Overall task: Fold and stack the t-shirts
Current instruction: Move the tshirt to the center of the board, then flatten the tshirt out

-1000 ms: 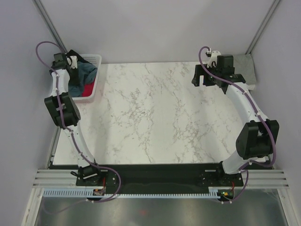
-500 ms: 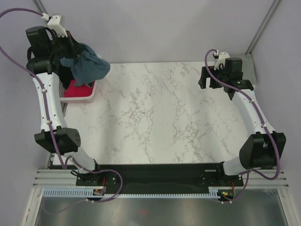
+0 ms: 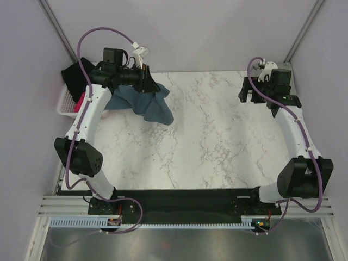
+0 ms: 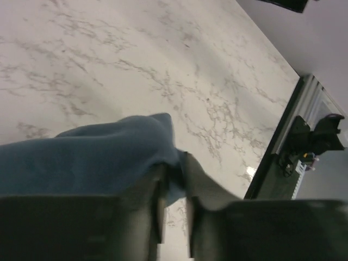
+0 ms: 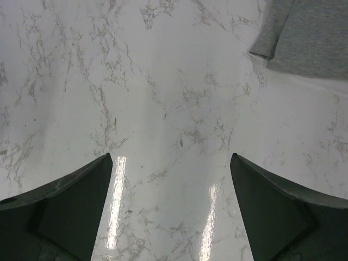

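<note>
The slate-blue t-shirt [image 3: 142, 101] is hanging bunched over the ten o'clock part of the marble bench [image 3: 217, 141]. The left hand [image 4: 174, 185] is pinching it, fingers nearly closed on the cloth. The grey t-shirt [image 5: 310, 32] is lying flat at the bench's two o'clock corner, and the right hand [image 5: 171, 157] is hovering nearby, spread wide and gripping nothing.

L gripper [image 4: 175, 185] pinched, R gripper [image 5: 171, 157] wide

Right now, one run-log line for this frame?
left hand: shut on blue t-shirt, hanging over table | right hand: open, empty | grey t-shirt: far right corner | folding: not started
</note>
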